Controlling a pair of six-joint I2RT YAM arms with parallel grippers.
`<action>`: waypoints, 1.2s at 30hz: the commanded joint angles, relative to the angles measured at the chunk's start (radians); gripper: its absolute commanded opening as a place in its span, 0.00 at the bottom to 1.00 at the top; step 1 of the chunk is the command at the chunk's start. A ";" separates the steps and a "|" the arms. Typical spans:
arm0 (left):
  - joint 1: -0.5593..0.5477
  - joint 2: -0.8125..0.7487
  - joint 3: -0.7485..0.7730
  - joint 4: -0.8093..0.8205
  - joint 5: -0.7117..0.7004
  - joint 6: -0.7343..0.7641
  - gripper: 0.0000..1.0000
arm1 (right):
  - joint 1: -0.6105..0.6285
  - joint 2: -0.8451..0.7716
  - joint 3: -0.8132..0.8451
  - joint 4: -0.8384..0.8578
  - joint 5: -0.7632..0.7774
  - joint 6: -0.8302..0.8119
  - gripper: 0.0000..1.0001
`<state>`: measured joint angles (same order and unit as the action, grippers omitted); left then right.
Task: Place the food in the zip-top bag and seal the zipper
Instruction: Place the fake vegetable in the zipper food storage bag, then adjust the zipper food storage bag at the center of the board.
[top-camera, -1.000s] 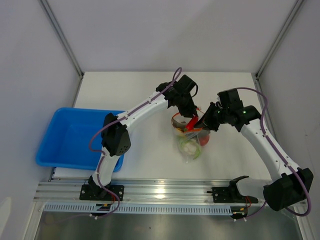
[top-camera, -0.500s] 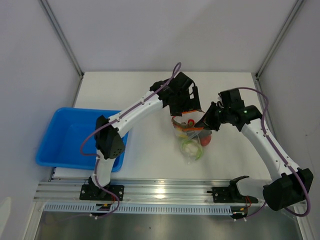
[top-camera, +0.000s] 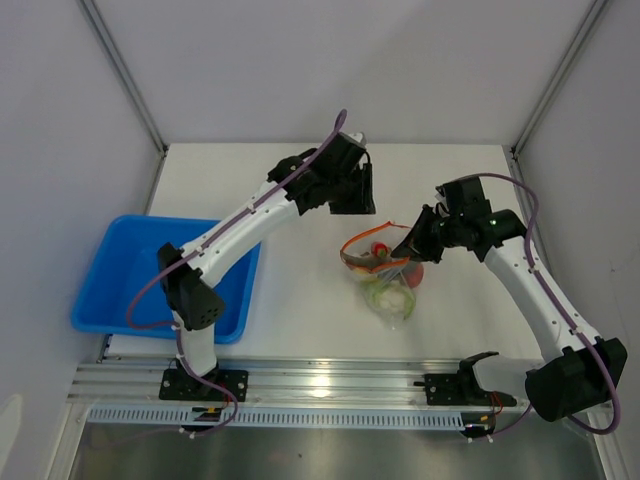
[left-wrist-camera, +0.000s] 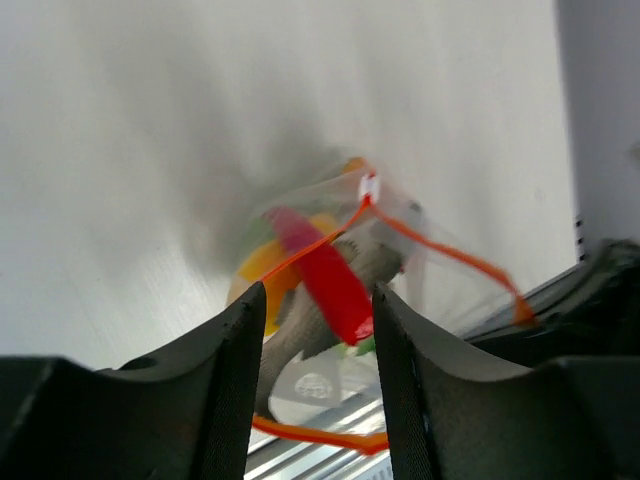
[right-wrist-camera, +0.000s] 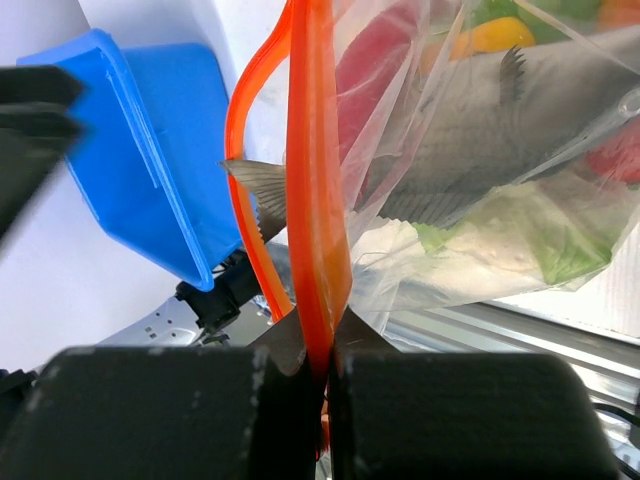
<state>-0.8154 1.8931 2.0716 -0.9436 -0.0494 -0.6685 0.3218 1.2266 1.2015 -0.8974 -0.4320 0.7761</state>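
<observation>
The clear zip-top bag (top-camera: 388, 285) lies mid-table with its mouth held up and spread. Its zipper (top-camera: 362, 240) shows as an orange-red strip, and my right gripper (top-camera: 412, 241) is shut on it at the right end of the mouth. In the right wrist view the zipper (right-wrist-camera: 313, 200) runs straight into the closed right gripper (right-wrist-camera: 319, 345). Food (top-camera: 384, 291) sits inside the bag: a grey fish (right-wrist-camera: 470, 160), green and white pieces, and a red chili (left-wrist-camera: 330, 275). My left gripper (top-camera: 360, 192) hovers behind and left of the bag's mouth. It is open and nothing sits between its fingers (left-wrist-camera: 228, 360).
A blue tray (top-camera: 130, 270) rests at the left side of the table, next to the left arm's base. The aluminium rail (top-camera: 330, 380) runs along the near edge. White walls and frame posts close in the back and both sides.
My left gripper let go of the red chili into the bag, opened, and drew back up and to the left, away from the mouth. The right gripper kept its hold.
</observation>
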 joint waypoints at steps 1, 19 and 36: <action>0.009 -0.077 -0.131 0.037 0.045 0.122 0.49 | -0.009 -0.030 0.052 0.003 -0.045 -0.037 0.00; 0.025 -0.052 -0.357 0.155 0.227 0.156 0.43 | -0.013 -0.013 0.049 0.008 -0.076 -0.066 0.00; 0.047 -0.017 -0.374 0.023 0.195 0.181 0.01 | -0.018 0.045 0.073 -0.040 -0.034 -0.152 0.00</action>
<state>-0.7818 1.8919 1.6951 -0.8665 0.1612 -0.5121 0.3115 1.2663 1.2217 -0.9176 -0.4774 0.6712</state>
